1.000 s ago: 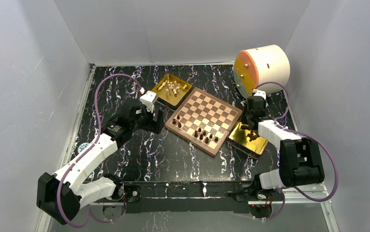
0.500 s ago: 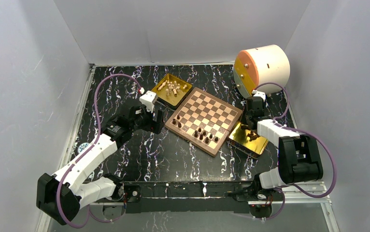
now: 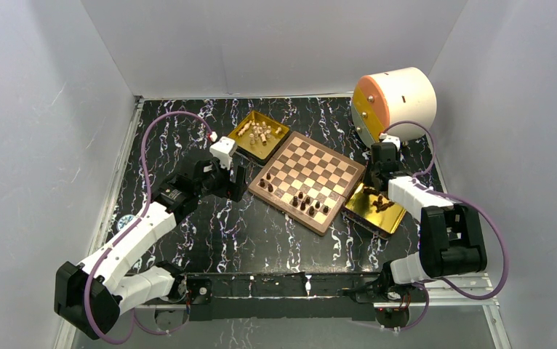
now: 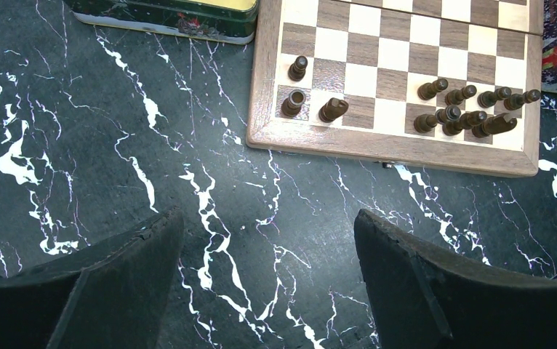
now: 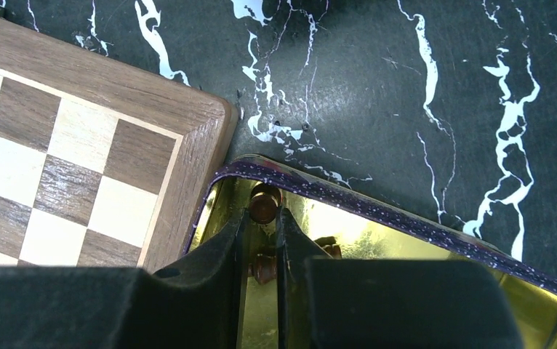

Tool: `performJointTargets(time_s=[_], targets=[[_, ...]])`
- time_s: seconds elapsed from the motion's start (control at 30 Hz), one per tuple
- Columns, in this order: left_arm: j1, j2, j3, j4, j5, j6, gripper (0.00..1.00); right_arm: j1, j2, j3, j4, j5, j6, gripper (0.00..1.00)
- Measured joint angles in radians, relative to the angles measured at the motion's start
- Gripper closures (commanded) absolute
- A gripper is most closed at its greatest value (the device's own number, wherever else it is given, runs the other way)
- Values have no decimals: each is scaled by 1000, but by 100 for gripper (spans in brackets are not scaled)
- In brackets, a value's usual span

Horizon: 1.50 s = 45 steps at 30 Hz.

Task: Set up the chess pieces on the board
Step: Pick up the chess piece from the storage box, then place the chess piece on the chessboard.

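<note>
The board (image 3: 307, 180) lies at the table's middle, turned like a diamond. Several dark chess pieces (image 3: 306, 202) stand along its near edge, and three more (image 4: 308, 94) near its left corner. Cream chess pieces (image 3: 259, 132) lie in a gold tray behind the board. My left gripper (image 3: 230, 174) hangs open over bare table (image 4: 268, 222) just left of the board. My right gripper (image 3: 374, 187) reaches into the gold tray (image 3: 386, 216) at the board's right corner. Its fingers are shut on a dark chess piece (image 5: 265, 205) by the tray's rim (image 5: 377, 203).
A large white cylinder with an orange face (image 3: 395, 102) lies at the back right, just behind my right wrist. Other dark pieces (image 3: 382, 204) lie loose in the right tray. The board's corner (image 5: 188, 138) sits right against that tray. White walls enclose the table.
My right gripper's fingers have drawn together around a dark piece in the right tray, and the wrist has shifted slightly. The left arm has not moved.
</note>
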Motion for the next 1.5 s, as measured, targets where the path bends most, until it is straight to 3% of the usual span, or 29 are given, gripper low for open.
performJointTargets(time_s=[0.33,1.03,1.33,1.5], targets=[[-1,0,0,0,-1,0,16,0,-32,87,-150,-7,-3,82],[-1,-5,-3,0,0,0,16,0,-21,129,-224,-41,-37,83],[-1,-5,-4,0,-5,0,11,22,-171,179,-329,-81,-20,83],[-1,-3,-4,0,-13,0,9,107,-301,175,-378,-97,5,83]])
